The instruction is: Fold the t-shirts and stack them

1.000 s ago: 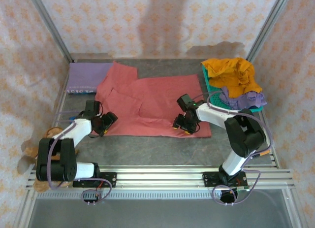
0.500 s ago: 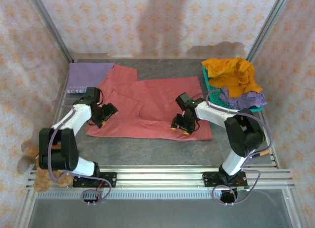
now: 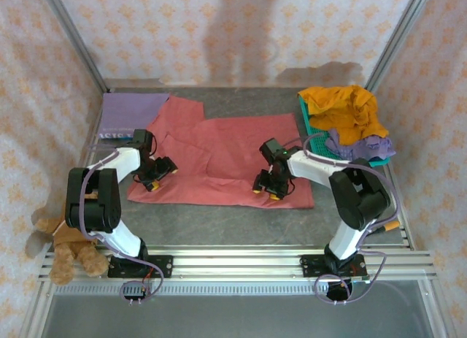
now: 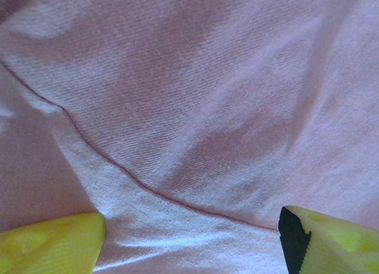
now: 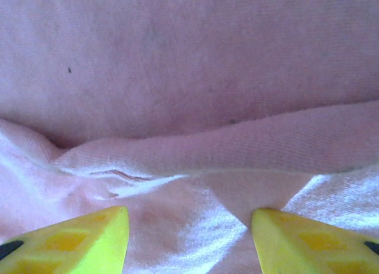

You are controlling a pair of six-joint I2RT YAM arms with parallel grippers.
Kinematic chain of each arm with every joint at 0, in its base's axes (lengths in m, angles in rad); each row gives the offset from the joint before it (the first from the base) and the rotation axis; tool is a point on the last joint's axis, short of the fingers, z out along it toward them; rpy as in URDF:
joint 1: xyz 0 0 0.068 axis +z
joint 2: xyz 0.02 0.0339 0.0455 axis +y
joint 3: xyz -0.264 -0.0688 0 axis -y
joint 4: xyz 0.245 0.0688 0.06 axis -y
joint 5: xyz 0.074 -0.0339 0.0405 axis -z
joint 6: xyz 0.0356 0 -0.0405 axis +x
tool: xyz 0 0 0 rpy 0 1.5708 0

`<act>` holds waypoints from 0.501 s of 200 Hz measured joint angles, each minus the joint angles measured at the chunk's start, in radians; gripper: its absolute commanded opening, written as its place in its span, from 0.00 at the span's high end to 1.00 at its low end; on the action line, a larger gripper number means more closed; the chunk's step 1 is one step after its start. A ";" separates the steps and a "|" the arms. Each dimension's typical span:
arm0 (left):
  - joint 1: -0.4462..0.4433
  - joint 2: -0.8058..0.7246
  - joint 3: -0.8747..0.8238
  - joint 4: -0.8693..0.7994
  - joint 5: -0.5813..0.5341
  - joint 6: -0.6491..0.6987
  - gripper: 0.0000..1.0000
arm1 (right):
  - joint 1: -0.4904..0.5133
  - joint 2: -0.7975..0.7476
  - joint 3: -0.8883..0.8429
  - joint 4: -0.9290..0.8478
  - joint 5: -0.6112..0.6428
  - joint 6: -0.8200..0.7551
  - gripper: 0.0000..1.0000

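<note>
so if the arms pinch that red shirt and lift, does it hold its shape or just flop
Probably floppy: the red t-shirt lies flat with soft creases and bunches into a ridge at the right gripper, so it should drape from any pinch. Likely light, since it looks like thin knit. Pushed, it would probably wrinkle rather than slide whole.

The left claw (image 3: 155,174) and right claw (image 3: 265,187) both hang low, tips turned down, jaws wide apart.
</note>
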 measured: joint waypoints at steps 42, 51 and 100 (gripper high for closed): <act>0.000 -0.074 -0.089 0.066 0.004 -0.003 0.20 | 0.008 -0.079 -0.099 0.029 -0.024 0.020 0.41; 0.000 -0.100 -0.116 0.079 0.006 -0.005 0.20 | 0.013 -0.098 -0.118 0.030 -0.031 0.027 0.41; -0.003 -0.266 -0.262 0.092 0.013 -0.049 0.20 | 0.033 -0.157 -0.167 -0.012 -0.038 0.048 0.41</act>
